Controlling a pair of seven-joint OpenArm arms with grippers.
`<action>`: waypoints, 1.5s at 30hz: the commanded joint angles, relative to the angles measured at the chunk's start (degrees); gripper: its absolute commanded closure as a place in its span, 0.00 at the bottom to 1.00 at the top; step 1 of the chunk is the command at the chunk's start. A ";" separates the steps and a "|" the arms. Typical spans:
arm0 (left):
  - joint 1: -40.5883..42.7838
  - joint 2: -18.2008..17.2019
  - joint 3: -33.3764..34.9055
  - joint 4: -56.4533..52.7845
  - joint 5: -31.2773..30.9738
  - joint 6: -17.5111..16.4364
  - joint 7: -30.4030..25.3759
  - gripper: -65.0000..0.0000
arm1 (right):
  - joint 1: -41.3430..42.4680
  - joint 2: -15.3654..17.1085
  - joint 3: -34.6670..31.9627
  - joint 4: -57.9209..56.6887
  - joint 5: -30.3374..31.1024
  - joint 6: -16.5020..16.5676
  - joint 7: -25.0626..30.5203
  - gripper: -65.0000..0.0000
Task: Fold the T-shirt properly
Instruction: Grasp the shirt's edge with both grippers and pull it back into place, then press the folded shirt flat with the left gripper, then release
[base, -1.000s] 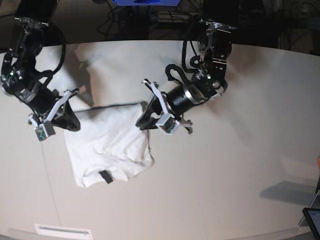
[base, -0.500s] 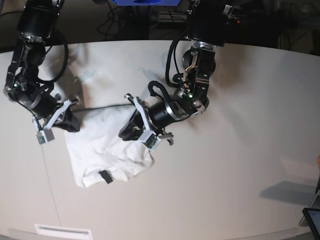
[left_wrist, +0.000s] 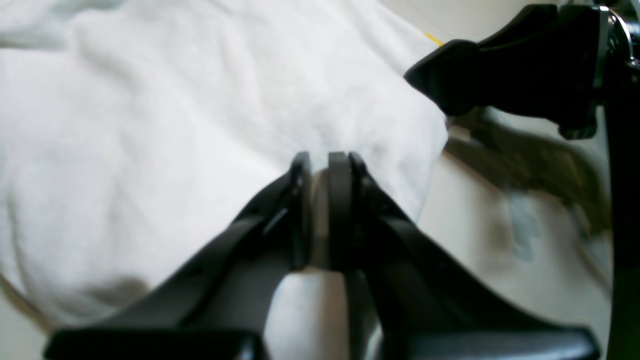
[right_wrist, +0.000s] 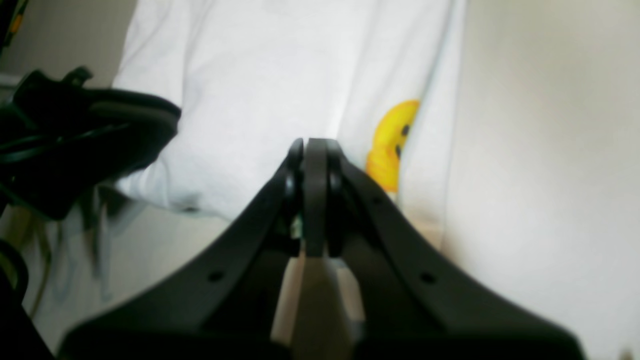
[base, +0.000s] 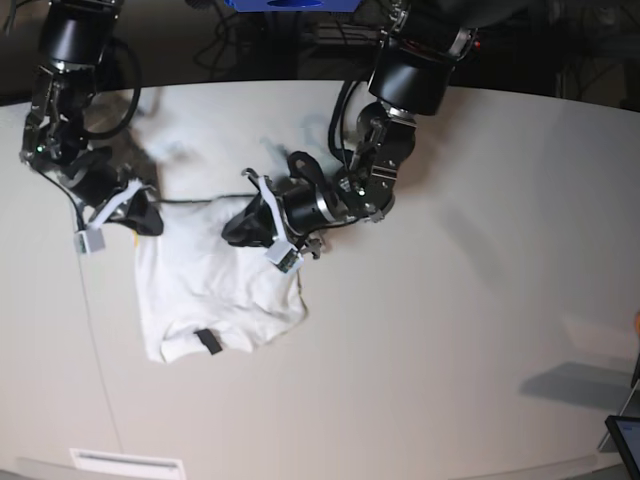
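Across the left-centre of the base view, the T-shirt (base: 215, 290) is lying partly folded on the pale table (base: 470, 300), its black neck tag (base: 209, 341) showing near the lower edge and its upper edge stretched between the two arms. At the upper left of that view, the right gripper (base: 140, 222) is pinching the shirt's left corner; its wrist view shows the jaws clenched together over white cloth beside a yellow smiley print (right_wrist: 390, 145). Toward the middle, the left gripper (base: 250, 228) is holding the opposite corner, its jaws closed on a thin layer of fabric in its own wrist view.

The step in hand looks like carrying the held edge over the body of the shirt to make a fold. Doing it well probably means keeping both corners level and the edge between them taut, moving the arms together so the cloth is not skewing, and laying the edge down square to the layer beneath before letting go.

Beyond the table the room is dark, with cables (base: 330, 40) and a blue object (base: 290, 5) at the top edge.
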 joint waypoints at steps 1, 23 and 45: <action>-0.27 -0.79 -0.16 0.11 2.49 0.62 2.57 0.91 | -0.25 0.47 0.07 1.31 -1.18 0.08 -1.66 1.00; 5.53 -9.05 -0.51 12.15 2.31 0.62 3.01 0.91 | -10.28 -2.34 0.07 20.48 -1.18 0.08 -5.70 1.00; 2.81 -1.58 -5.70 23.32 2.31 2.34 12.33 0.91 | 5.90 -1.47 -0.10 21.35 -1.62 0.08 -17.57 1.00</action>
